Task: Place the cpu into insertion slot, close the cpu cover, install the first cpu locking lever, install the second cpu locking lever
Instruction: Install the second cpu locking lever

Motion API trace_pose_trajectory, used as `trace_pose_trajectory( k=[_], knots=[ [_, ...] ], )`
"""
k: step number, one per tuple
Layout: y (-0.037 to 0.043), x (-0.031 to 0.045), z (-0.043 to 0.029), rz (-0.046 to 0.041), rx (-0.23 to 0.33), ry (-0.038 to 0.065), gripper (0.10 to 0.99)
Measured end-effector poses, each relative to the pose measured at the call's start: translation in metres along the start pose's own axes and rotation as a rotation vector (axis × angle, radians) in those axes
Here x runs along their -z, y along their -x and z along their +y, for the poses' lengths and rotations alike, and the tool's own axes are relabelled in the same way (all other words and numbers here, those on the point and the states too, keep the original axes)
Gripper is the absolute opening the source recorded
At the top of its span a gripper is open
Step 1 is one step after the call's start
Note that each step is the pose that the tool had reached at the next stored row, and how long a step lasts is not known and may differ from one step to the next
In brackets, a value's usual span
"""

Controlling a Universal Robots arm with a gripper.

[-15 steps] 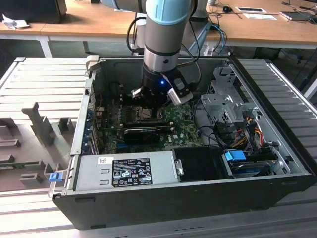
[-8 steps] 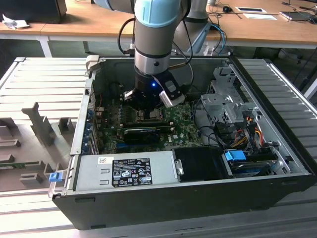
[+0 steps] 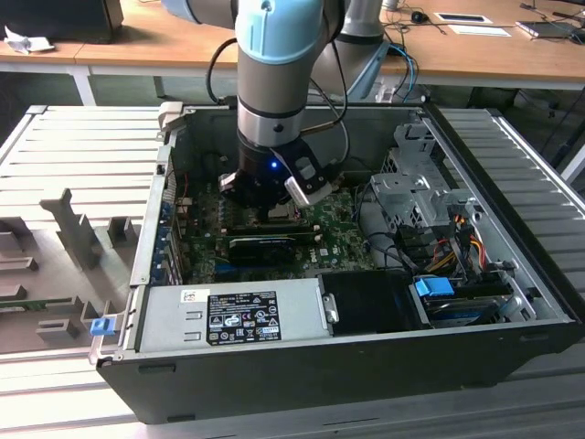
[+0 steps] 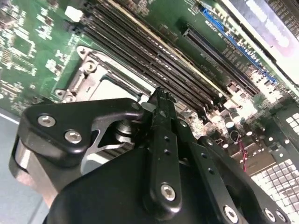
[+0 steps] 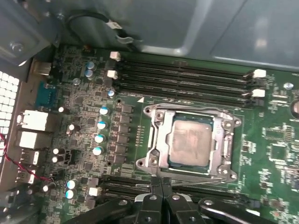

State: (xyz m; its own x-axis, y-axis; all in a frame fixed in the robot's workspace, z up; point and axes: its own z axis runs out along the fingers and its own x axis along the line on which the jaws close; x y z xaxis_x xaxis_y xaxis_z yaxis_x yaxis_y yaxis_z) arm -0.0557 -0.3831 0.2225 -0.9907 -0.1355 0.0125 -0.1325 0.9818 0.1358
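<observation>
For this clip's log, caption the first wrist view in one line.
Shut gripper poised at the edge of the cpu cover, which lies closed over the seated cpu on the green circuit board.

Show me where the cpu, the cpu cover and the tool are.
cpu (image 5: 189,145): first wrist view, middle of its pale face.
cpu cover (image 5: 161,140): first wrist view, one side bar of the metal frame.
tool (image 5: 161,183): first wrist view, where the two fingertips meet.

A ribbed grey metal worktop (image 3: 82,146) spreads across the scene. Along the far side stands a wooden desk (image 3: 164,41) with white legs, carrying papers (image 3: 471,23) toward the exterior view's right and a dark box (image 3: 64,18) toward its left. Lighting is even.
</observation>
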Motion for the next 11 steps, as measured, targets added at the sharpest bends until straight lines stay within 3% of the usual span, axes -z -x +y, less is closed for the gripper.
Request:
trace_pose_trajectory(
  k=[6, 9, 11],
  knots=[
    [-0.0015, -0.0118, -0.0009, 0.0006, 0.007, 0.003, 0.106],
    [-0.0051, -0.0132, -0.0025, -0.0067, 0.009, 0.022, 0.106],
    [-0.0079, -0.0132, -0.0061, -0.0139, 0.01, 0.04, 0.106]
  ],
)
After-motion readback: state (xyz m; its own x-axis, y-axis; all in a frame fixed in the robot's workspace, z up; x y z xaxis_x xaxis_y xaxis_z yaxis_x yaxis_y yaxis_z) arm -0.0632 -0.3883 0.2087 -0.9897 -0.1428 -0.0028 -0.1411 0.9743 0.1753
